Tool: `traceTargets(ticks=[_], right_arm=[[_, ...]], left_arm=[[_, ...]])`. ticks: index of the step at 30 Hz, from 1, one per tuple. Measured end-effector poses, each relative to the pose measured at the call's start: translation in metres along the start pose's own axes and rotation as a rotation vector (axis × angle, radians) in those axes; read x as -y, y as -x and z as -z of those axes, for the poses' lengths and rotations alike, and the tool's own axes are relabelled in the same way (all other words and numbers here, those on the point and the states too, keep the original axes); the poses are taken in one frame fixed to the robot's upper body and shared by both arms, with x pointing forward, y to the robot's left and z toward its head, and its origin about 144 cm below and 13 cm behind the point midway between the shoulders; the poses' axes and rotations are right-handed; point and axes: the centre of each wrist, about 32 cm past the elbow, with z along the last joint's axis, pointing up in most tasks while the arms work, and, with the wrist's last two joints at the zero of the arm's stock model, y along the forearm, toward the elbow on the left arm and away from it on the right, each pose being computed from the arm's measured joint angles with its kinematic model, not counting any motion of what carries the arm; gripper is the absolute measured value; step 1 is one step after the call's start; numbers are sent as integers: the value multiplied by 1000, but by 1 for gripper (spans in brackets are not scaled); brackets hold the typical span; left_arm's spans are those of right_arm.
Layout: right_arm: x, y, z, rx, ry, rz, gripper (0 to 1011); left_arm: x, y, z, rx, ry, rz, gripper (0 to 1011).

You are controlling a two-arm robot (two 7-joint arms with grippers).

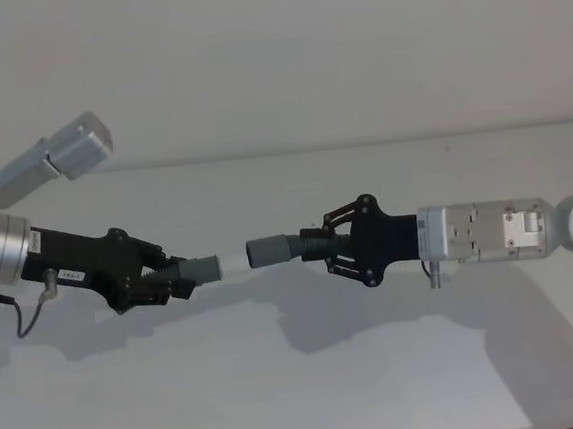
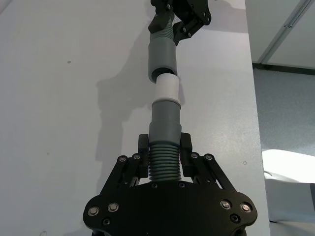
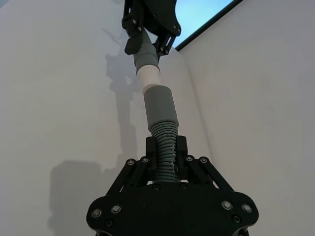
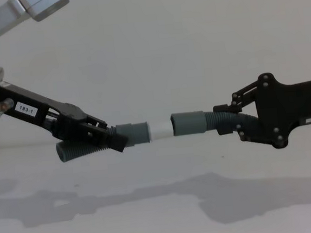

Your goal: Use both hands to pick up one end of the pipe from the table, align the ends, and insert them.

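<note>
Item: my left end effector [image 1: 177,276], black, bearing a small white label [image 4: 26,110]. It comes in from the left and is clamped on the ribbed body of the shorter hose piece [image 4: 92,144], fingers [image 2: 142,147] on either side of the ribs. The piece is held off the worktop [image 1: 282,396], its shadow lying below it.

Item: shorter hose piece. Dark grey ribbed section behind my fingers, smooth grey collar [image 2: 166,118] ahead of them, white plug [image 2: 166,88] at the tip, pointing right.

Item: my right end effector [image 1: 341,245], black, reaching in from the right. It is closed around the ribbed part of the longer hose piece [image 4: 226,119], also held above the worktop.

Item: longer hose piece. Its smooth grey open-mouthed cuff [image 3: 161,104] points left, toward the plug.

Relation: plug and cuff sit end to end, nearly in line. The plug's tip is at the cuff's mouth; most of the white still shows between collar and cuff. I cannot tell how far the tip is inside.

Item: worktop, plain matt white, beneath both arms.
</note>
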Motion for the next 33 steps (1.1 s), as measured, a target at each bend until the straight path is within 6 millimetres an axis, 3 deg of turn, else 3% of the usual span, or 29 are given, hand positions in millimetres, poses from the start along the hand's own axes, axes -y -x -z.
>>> traceTargets(ticks=[33], right_arm=[[2, 2, -1, -10, -6, -11, 204]], left_arm=[[0, 0, 0, 0, 0, 0, 330]])
